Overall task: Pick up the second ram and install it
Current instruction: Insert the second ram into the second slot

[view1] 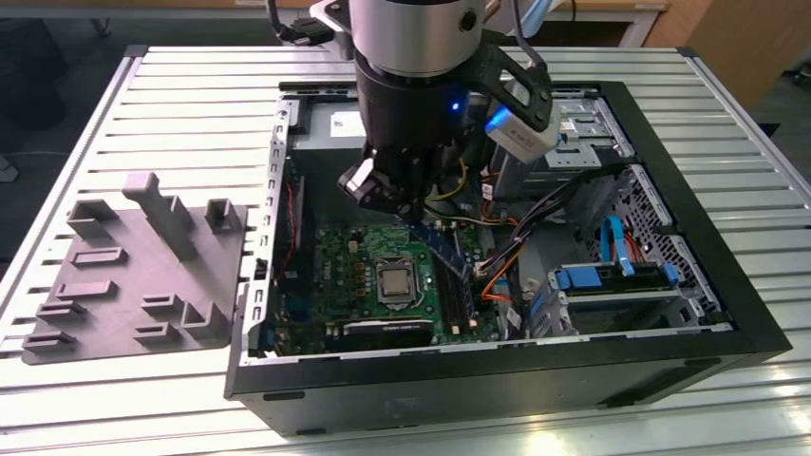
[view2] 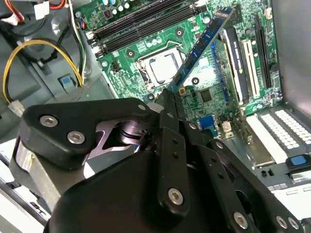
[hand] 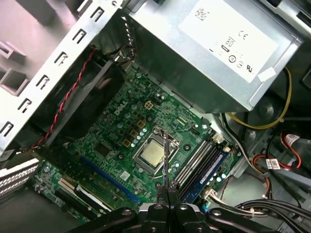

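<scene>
My gripper hangs inside the open computer case, above the green motherboard. It is shut on the second ram, a long narrow stick. In the second wrist view the second ram reaches out from the fingertips at a slant over the board, beside the processor socket. In the first wrist view the second ram appears edge-on as a thin line above my gripper, ending over the edge of the processor socket. The stick is in the air and not seated in a slot.
A grey moulded holder lies on the slatted table at the exterior view's left. The silver power supply and yellow and orange cables crowd the case. A drive cage with blue clips sits at the exterior view's right.
</scene>
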Available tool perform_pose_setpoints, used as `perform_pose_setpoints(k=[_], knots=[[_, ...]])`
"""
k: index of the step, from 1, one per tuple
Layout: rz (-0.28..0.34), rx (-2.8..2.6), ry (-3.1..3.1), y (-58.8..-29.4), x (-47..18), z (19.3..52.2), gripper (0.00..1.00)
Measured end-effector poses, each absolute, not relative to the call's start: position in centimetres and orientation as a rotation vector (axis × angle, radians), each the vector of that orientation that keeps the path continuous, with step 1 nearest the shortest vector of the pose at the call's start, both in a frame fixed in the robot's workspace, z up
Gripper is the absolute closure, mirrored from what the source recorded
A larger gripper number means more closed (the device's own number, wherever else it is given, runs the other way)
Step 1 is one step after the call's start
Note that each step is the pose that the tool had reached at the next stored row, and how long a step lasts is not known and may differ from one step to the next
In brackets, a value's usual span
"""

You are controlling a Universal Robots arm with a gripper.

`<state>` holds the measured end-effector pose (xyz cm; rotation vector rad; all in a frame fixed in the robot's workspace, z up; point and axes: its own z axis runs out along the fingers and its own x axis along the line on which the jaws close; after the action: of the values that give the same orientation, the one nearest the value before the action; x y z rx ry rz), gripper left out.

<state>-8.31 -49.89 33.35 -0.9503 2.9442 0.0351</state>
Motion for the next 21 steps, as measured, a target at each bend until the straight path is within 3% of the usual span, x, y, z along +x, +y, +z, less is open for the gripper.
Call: perform_pose_setpoints(k=[21], knots=[[0.028,-0.664,3.020,-49.89,-8.31,33.29,0.88]])
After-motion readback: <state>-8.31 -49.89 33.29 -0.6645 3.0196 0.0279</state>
